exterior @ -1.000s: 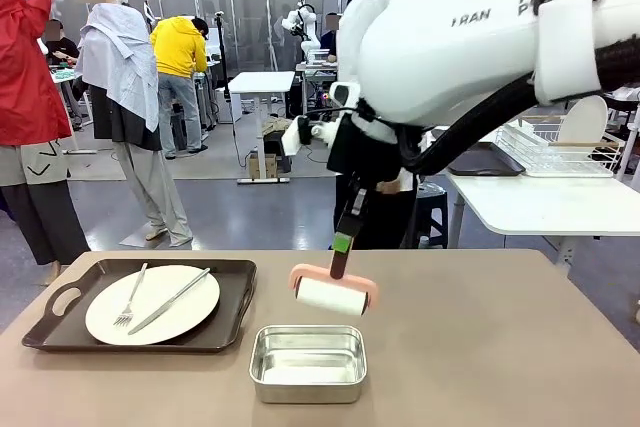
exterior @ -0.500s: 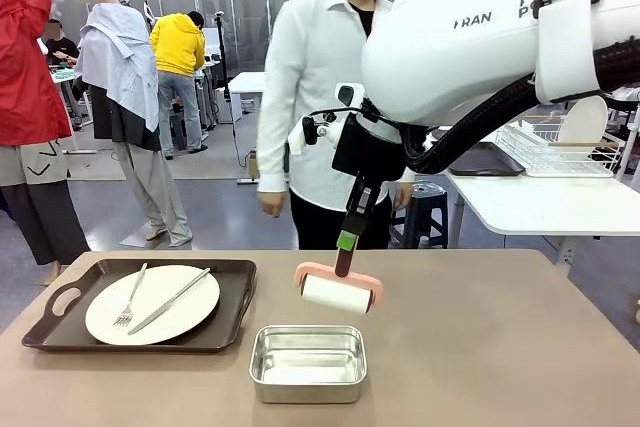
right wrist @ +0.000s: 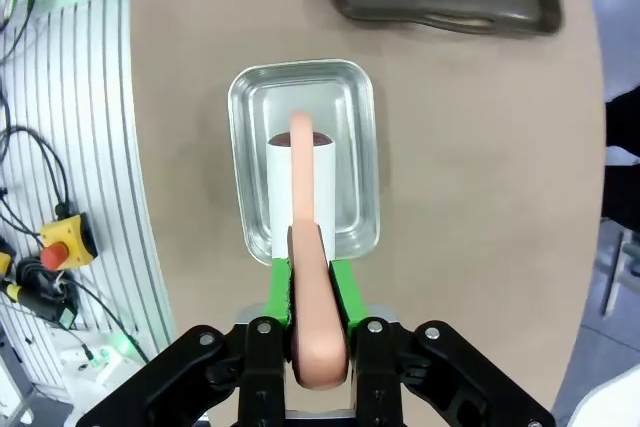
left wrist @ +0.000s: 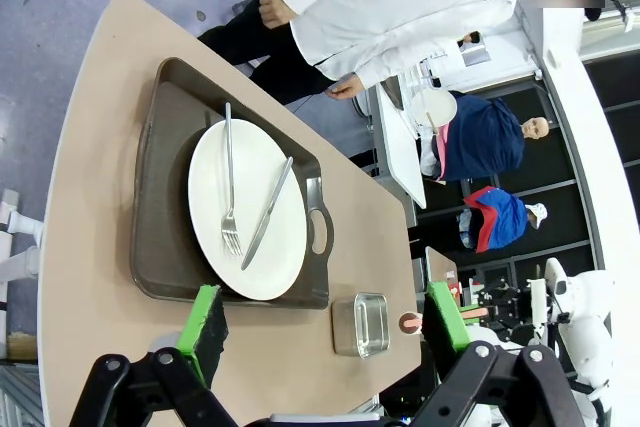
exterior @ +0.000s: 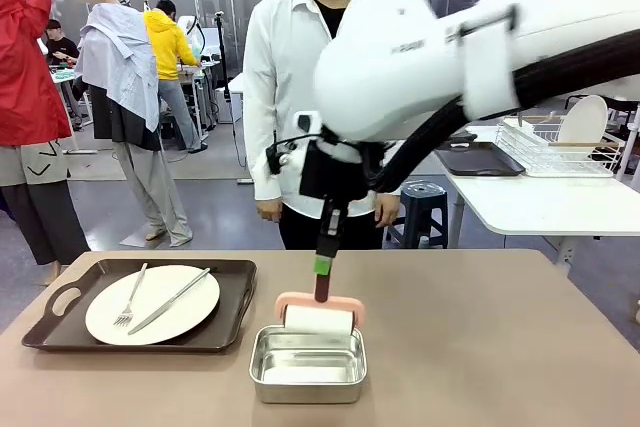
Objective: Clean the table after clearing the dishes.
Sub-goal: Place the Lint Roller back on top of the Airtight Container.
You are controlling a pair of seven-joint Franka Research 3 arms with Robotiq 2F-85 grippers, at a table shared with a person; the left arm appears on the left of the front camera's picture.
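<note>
My right gripper (exterior: pixel 322 277) (right wrist: pixel 310 282) is shut on the pink handle of a lint roller (exterior: pixel 318 317), whose white roll (right wrist: pixel 295 187) hangs just over the small steel pan (exterior: pixel 307 367) (right wrist: pixel 355 97). I cannot tell whether the roll touches the pan. On the taupe table (exterior: pixel 480 347) at the left, a dark brown tray (exterior: pixel 60 305) (left wrist: pixel 160 197) holds a white plate (exterior: pixel 152 304) (left wrist: pixel 250 209) with a fork and a knife. My left gripper (left wrist: pixel 327 317) is open high above the table, holding nothing.
A person in a white shirt (exterior: pixel 285 67) stands at the table's far edge, hands down. A white table (exterior: pixel 540 202) with a dish rack stands at the right. The taupe top right of the pan is bare.
My right arm swung left and lowered the roller from beside the pan's far right corner to over the pan. The person shifted left at the far edge.
</note>
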